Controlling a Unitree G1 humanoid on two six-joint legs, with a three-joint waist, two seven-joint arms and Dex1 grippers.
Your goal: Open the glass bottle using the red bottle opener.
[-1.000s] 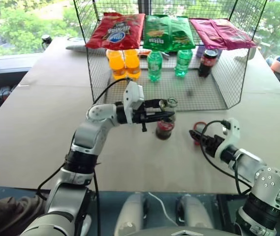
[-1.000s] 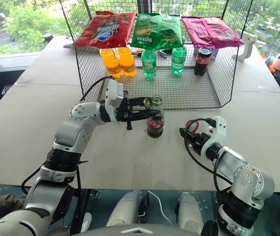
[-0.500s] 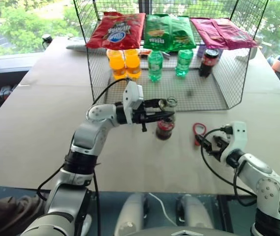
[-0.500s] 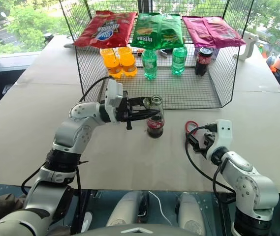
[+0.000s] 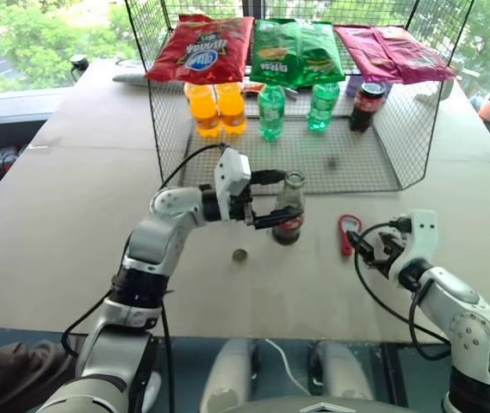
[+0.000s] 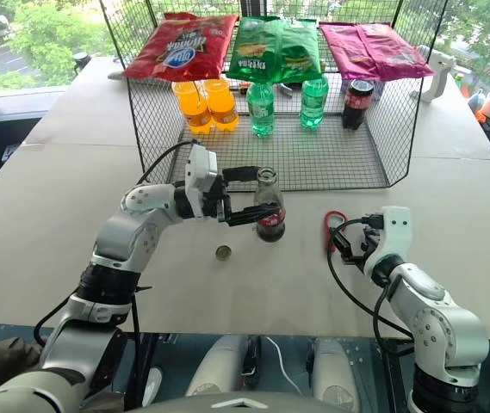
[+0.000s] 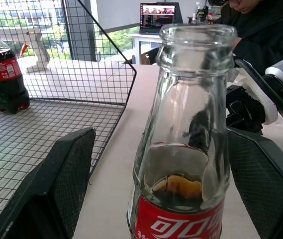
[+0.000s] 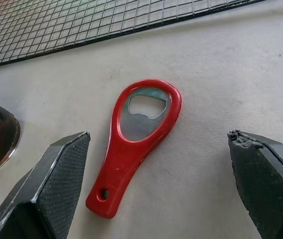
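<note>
Glass bottle [image 5: 288, 211] stands uncapped between your left gripper [image 5: 272, 200]'s spread jaws; right jaws gape; brush it withdrawing and it spills.

Beyond the left claw [image 5: 275, 196], a wire rack [image 5: 361, 163] holds orange bottles [image 5: 216, 108], green bottles [image 5: 270, 113] and crisp bags [image 5: 201, 50].

Robot test lab: paper-covered table [image 5: 72, 198], wire display rack [image 5: 374, 163] of snacks at 12 o'clock, windows beyond.
</note>
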